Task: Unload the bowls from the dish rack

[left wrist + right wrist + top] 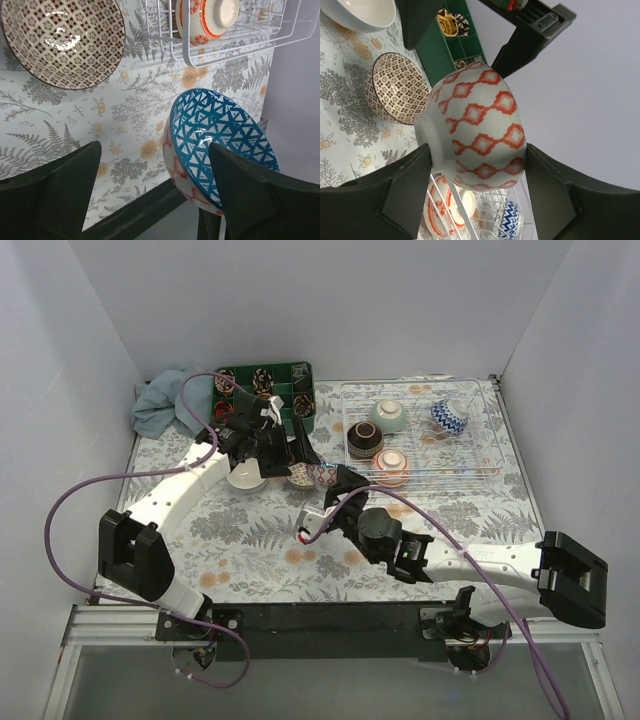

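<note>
My right gripper is shut on a bowl with red diamonds outside and blue triangles inside, held tilted above the table just left of the dish rack's front corner. My left gripper stands open around that bowl's rim, the bowl close to its right finger; whether they touch I cannot tell. In the rack sit a dark bowl, a pale green one, a blue-and-white one and an orange-and-white one.
A brown checked bowl and a white bowl stand on the fern-patterned table left of the rack. A green compartment tray and a blue cloth lie at the back left. Purple cables loop over both arms.
</note>
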Action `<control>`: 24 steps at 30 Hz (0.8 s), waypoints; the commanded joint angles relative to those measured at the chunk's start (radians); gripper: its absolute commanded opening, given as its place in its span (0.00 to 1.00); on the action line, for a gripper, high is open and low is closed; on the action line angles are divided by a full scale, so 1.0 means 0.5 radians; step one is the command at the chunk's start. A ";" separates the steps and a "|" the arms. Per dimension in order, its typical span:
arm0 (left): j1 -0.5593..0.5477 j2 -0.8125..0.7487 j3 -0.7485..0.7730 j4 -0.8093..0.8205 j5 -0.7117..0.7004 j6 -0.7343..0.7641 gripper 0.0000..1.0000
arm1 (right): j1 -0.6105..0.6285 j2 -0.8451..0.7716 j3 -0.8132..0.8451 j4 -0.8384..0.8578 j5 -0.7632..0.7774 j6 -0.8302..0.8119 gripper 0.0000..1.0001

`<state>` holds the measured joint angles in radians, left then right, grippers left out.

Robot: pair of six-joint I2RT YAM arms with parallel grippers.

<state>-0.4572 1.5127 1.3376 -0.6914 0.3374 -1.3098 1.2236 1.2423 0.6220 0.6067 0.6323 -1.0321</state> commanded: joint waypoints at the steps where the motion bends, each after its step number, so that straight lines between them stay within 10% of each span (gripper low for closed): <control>1: 0.006 0.027 0.064 -0.074 0.270 -0.050 0.86 | 0.035 0.016 -0.011 0.366 0.116 -0.151 0.06; 15: 0.006 0.064 -0.086 -0.022 0.509 -0.043 0.51 | 0.121 0.197 -0.081 0.627 0.233 -0.369 0.06; 24: 0.006 0.064 -0.098 0.018 0.451 -0.028 0.00 | 0.151 0.273 -0.106 0.735 0.297 -0.451 0.06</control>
<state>-0.4461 1.5726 1.2873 -0.7296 0.4946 -1.3617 1.2980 1.3819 0.5591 0.7742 0.7380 -1.3159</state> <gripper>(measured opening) 0.064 0.767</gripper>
